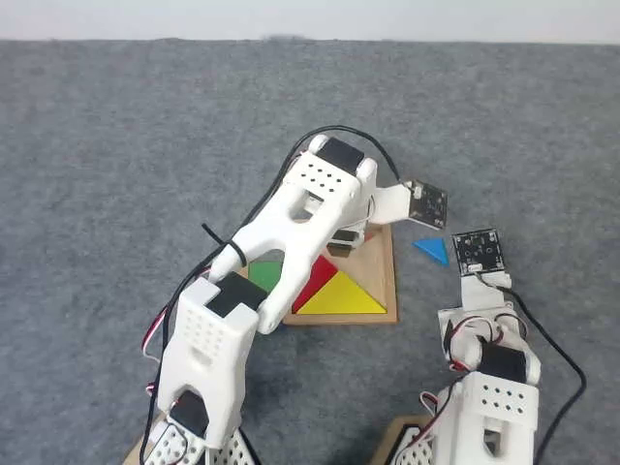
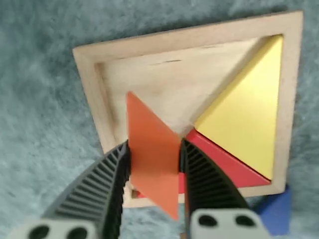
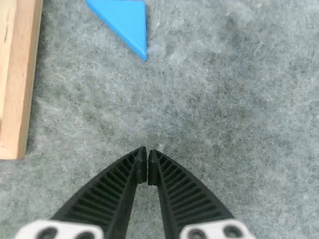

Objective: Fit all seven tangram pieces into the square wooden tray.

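The square wooden tray (image 1: 390, 281) holds 2: a red piece (image 1: 316, 279) and yellow triangle (image 1: 341, 296). Above it, the left end effector (image 2: 153, 147) pinches an orange parallelogram (image 2: 149, 124). Right of the tray, a blue triangle (image 1: 432, 249) lies on the bench (image 1: 116, 145), with the right end effector (image 3: 148, 158) near it, pressed together.

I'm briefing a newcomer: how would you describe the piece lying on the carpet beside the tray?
Find the wooden tray on the grey carpet. Off its edge nearest the right arm lies a triangle flat on the carpet. It is blue; the tray's pieces are yellow and red.
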Controlling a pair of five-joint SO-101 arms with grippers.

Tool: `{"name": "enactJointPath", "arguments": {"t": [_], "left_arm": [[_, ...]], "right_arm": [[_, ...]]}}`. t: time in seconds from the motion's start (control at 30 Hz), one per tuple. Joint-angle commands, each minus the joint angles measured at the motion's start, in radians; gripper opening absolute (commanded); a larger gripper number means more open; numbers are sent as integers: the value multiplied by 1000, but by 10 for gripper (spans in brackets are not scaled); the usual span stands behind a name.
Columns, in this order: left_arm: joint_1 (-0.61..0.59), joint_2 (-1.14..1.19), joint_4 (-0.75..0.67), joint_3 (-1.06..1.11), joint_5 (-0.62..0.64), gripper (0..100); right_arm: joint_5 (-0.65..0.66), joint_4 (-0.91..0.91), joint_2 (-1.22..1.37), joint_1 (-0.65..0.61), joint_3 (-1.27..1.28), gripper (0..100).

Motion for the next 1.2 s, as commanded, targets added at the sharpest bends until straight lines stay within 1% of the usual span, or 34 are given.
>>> {"name": "enactJointPath", "arguments": {"t": [0.0,0.33,0.53,0.73,0.8,0.87,0.93,1.03,1.1,1.17], "left_arm": [[-8,-14,-20,-7,-43,135],[-17,-14,-14,-7,-25,139],[-17,-14,-12,-7,-11,212],[-20,-26,-12,-12,-11,214],[-44,-37,-9,-31,-5,213],[-87,-68,11,-77,57,213],[-133,-109,52,-156,166,213],[-199,-196,193,-298,354,213],[-245,-281,204,-329,488,205],[-304,-385,207,-300,605,174]], "right_arm": [[0,2,-15,-36,-6,13],[0,4,-16,-51,-6,13],[0,4,-15,-53,-6,13],[0,4,-13,-53,-6,13],[0,4,-12,-54,-6,13],[0,4,-10,-54,-6,13],[0,4,-10,-54,-6,13],[0,5,-8,-54,-12,13],[0,8,-8,-54,-15,13],[2,10,-8,-54,-20,13]]}}
